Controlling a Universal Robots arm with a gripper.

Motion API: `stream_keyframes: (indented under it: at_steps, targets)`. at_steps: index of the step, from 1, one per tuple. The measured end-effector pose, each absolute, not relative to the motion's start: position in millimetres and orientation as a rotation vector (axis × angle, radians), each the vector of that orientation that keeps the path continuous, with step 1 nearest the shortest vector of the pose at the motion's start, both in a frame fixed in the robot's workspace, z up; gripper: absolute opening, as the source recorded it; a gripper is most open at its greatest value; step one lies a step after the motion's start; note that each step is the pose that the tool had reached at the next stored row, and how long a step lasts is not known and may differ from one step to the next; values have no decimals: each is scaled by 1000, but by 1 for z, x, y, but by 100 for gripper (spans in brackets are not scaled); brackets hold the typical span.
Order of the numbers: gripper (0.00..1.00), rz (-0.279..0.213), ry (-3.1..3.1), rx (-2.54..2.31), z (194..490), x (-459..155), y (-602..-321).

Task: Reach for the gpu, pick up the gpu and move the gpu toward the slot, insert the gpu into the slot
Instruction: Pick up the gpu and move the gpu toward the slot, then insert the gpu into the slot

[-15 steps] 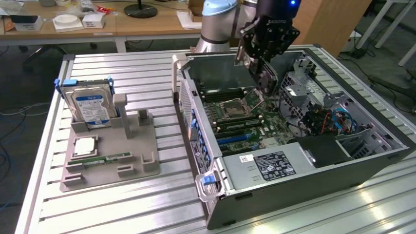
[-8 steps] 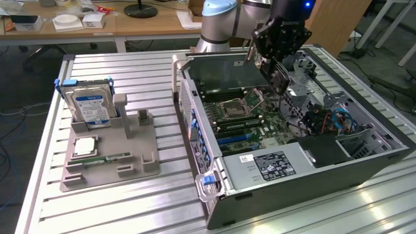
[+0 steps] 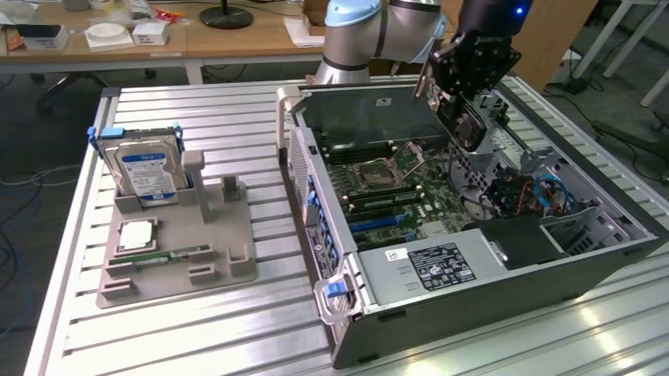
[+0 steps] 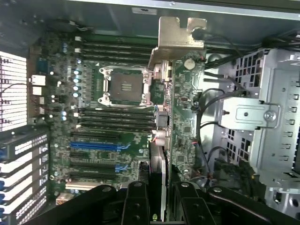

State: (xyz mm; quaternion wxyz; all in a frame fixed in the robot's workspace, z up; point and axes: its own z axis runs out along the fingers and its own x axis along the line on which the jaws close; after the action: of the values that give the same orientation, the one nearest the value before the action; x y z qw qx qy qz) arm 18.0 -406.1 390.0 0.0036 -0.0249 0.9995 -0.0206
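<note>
Above the open case [image 3: 502,305], the gpu [image 3: 461,119] between the fingers [image 4: 136,206], tight on it.

**Open computer case with card held above it**

Item 1: claw [image 3: 456,95] closed on the gpu [image 3: 463,123], fan face visible, hanging over the open computer case [image 3: 491,305]. Item 2: green motherboard [image 3: 413,192] inside the case. Item 3: hard drive [image 3: 146,172] upright in grey holder [image 3: 172,235], at the exterior view's left, well apart from the case. All on slatted metal counter [image 3: 209,337]

Wooden desks [image 3: 235,43] behind; slatted metal table [image 3: 209,329].
</note>
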Motion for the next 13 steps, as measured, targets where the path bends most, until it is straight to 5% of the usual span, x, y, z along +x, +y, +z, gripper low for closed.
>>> stream_keyframes:
  at_steps: [13]
  targets:
    - [27,-64,3130,-138,390,19,-406]
